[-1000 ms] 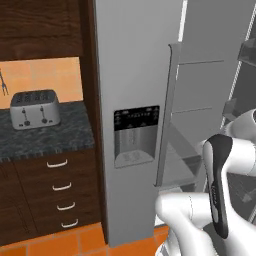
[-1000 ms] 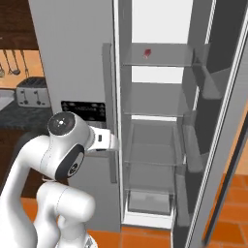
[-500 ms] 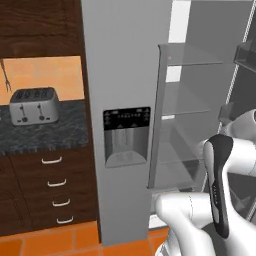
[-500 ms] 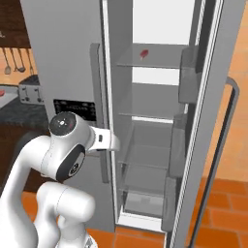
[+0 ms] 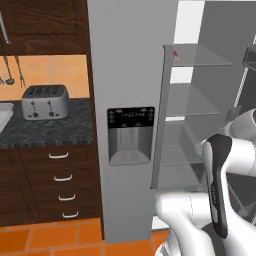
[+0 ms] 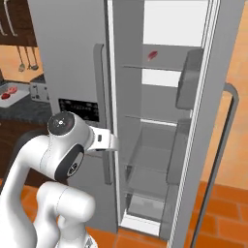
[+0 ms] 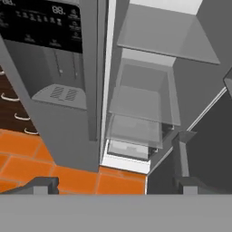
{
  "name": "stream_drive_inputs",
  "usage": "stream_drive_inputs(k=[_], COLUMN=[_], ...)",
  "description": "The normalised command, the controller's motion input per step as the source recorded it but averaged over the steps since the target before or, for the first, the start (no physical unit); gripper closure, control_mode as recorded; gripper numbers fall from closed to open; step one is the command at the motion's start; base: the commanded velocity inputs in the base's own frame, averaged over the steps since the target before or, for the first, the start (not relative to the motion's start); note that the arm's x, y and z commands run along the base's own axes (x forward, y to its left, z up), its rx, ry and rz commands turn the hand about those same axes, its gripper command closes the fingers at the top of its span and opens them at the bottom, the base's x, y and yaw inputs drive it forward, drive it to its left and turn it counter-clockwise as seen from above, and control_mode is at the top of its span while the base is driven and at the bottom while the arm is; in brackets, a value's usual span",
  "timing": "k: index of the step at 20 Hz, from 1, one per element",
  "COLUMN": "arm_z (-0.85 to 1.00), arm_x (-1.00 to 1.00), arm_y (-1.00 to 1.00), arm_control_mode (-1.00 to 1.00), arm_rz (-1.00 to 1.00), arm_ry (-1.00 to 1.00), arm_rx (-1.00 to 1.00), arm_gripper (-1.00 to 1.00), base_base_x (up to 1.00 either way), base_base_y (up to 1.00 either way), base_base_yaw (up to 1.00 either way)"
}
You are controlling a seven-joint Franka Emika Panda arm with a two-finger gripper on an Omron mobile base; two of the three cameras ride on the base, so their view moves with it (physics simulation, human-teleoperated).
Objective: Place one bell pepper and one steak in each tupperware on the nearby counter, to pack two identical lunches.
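- One steak [image 6: 152, 54] lies on the top glass shelf [image 6: 155, 68] of the open fridge [image 6: 72, 58]; in the left base view it is a small red speck [image 5: 175, 54] at that shelf's near corner.
- One tupperware [image 6: 10, 95] sits on the counter [image 6: 19, 109] far left in the right base view, with two reddish pieces in it; what they are is too small to tell.
- One toaster [image 5: 45, 101] stands on the counter [image 5: 50, 131], near the fridge side.
- Four drawer handles [image 5: 63, 177] run down the dark cabinet under the counter.
- The tool [image 7: 113, 186] has its two fingertips [image 7: 45, 183] wide apart with nothing between them; it looks down at the fridge's lower shelves and clear drawer [image 7: 136, 131].
- The right fridge door [image 6: 213, 145] stands swung open, leaving the compartment open in front.
- The left door, with its dispenser panel [image 5: 131, 134], is closed.
- Orange tile floor [image 7: 54, 167] lies bare in front of the fridge.
- Utensils [image 5: 12, 70] hang on the orange wall above the counter.
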Motion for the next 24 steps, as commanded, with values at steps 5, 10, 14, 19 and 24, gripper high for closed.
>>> stream_drive_inputs(k=[5,10,14,19,24], arm_z=[0.00,0.00,0.00,0.00,0.00], arm_x=[0.00,0.00,0.00,0.00,0.00], arm_y=[0.00,0.00,0.00,0.00,0.00], arm_control_mode=[1.00,1.00,1.00,1.00,1.00], arm_rz=[0.00,0.00,0.00,0.00,0.00], arm_ry=[0.00,0.00,0.00,0.00,0.00], arm_rx=[0.00,0.00,0.00,0.00,0.00], arm_gripper=[-1.00,-1.00,-1.00,-1.00,-1.00], base_base_x=[0.29,0.31,0.22,0.25,0.38], base_base_y=[-0.46,-0.30,-0.44,-0.49,-0.14], base_base_yaw=[0.23,0.17,0.09,0.05,0.04])
